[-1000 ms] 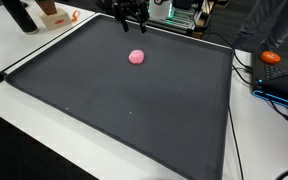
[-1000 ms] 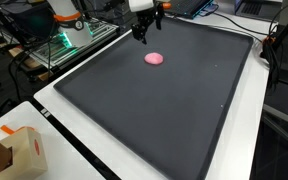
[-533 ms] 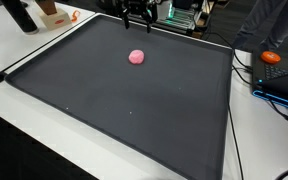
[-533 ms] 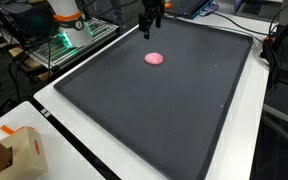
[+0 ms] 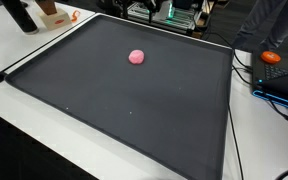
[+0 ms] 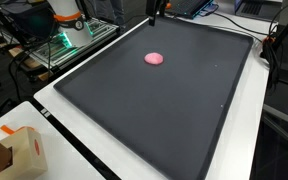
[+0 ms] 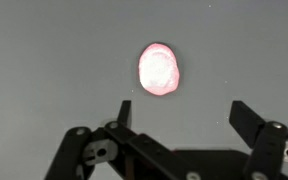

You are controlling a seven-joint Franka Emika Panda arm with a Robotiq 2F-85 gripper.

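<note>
A small pink lump (image 5: 136, 57) (image 6: 154, 59) lies on the black mat (image 5: 124, 100) (image 6: 174, 110), toward its far side. In the wrist view the same lump (image 7: 159, 69) shows pale pink on the grey surface, well below and just ahead of my gripper (image 7: 184, 115). The two fingers stand wide apart with nothing between them. In both exterior views the gripper has risen to the top edge of the picture; only its lower tip (image 6: 154, 12) (image 5: 149, 8) still shows above the mat's far edge.
A cardboard box (image 6: 19, 150) sits on the white table near a mat corner. An orange object (image 5: 272, 58) and a laptop (image 5: 284, 85) lie beside the mat. Lit electronics (image 6: 69, 40) and cables crowd the far edge.
The gripper has climbed straight up away from the pink lump, from well above the mat to nearly out of both exterior views. It stayed open. The lump has not moved.
</note>
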